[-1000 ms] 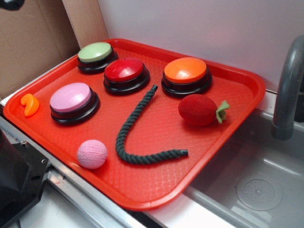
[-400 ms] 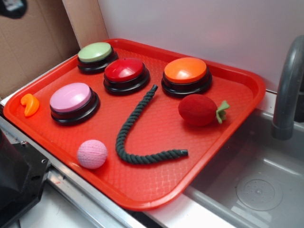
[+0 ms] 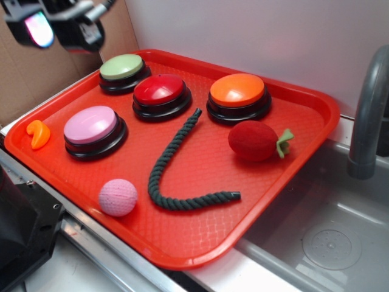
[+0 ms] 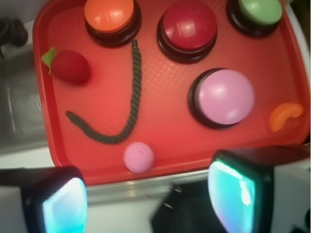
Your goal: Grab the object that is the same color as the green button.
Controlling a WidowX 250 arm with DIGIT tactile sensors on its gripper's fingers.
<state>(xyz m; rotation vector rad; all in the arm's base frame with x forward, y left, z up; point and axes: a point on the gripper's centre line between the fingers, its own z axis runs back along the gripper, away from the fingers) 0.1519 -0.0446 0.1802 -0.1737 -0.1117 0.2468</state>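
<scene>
My gripper [image 3: 61, 24], newly swung into view, hangs spread wide above the tray [image 3: 182, 249] edge; green rope [image 4: 127, 104] lies ahead, unobstructed.

Rope [image 3: 176, 167] lies mid-tray [image 3: 200, 243], buttons behind, ball [image 3: 118, 197] left, strawberry [image 3: 254, 140] right

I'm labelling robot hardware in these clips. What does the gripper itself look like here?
In the wrist view the gripper shows two chunky black-edged fingers with glowing pads, cyan to pale green with a pink tinge. In the exterior view it is a blurred black body with grey parts and one lit pink-cyan pad. No markings are legible.
</scene>
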